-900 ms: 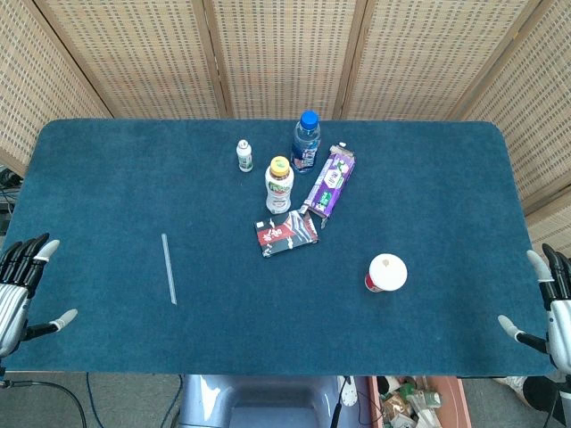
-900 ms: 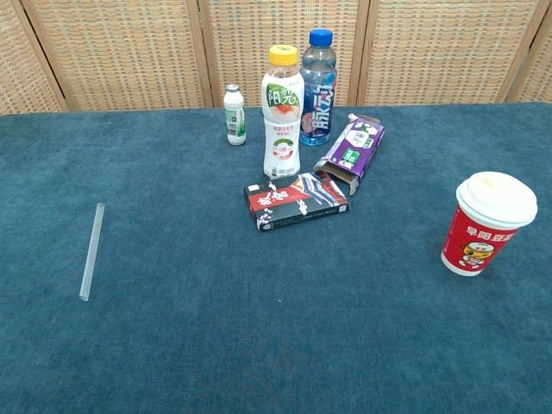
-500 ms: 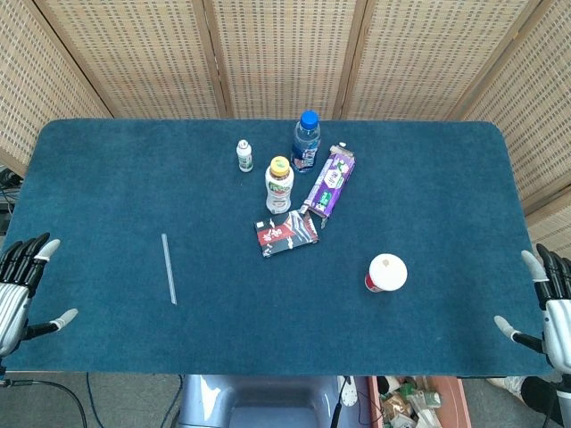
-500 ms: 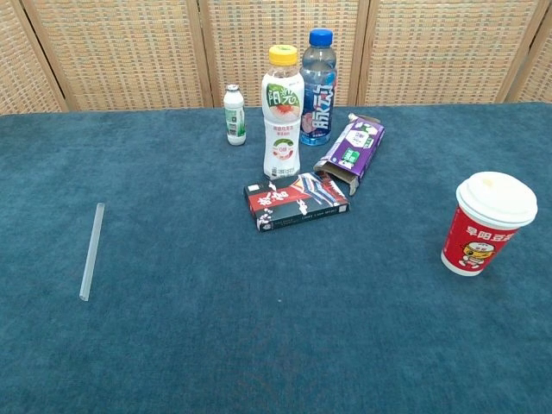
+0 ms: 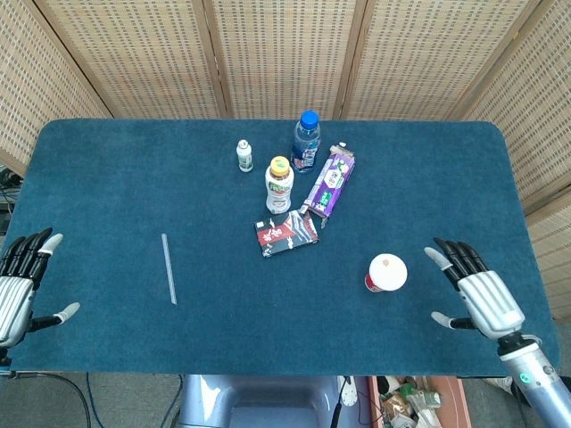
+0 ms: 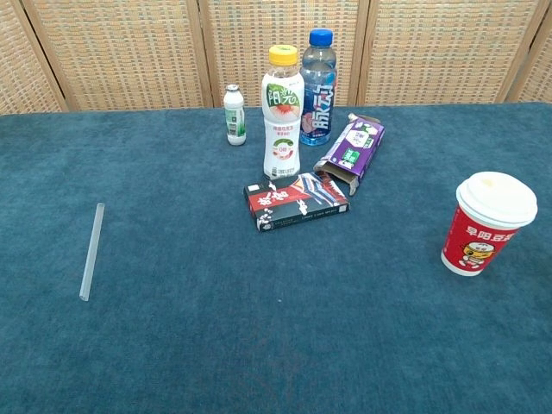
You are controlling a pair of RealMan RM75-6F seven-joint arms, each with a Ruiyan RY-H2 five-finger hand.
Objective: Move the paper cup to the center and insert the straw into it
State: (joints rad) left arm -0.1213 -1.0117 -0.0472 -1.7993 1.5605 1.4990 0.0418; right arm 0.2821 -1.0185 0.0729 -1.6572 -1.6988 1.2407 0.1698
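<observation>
The red paper cup [image 5: 386, 273] with a white lid stands upright right of the table's middle, also seen as the cup [image 6: 487, 222] at the right of the chest view. A clear straw [image 5: 169, 268] lies flat on the left part of the cloth, shown as the straw [image 6: 91, 251] in the chest view. My right hand [image 5: 477, 295] hovers over the table just right of the cup, fingers spread, holding nothing. At the left edge my left hand [image 5: 20, 283] is open too, well left of the straw. Neither hand shows in the chest view.
Behind the middle stand a small white bottle [image 5: 244, 156], a yellow-capped bottle [image 5: 279, 185] and a blue-capped bottle [image 5: 305, 142]. A purple carton [image 5: 328, 183] and a red-black box [image 5: 286, 234] lie beside them. Wicker screens close off the back of the blue table [image 5: 107, 178].
My right hand has swung in from the table's right edge to just right of the cup. The left hand has barely shifted. Cup and straw have not moved.
</observation>
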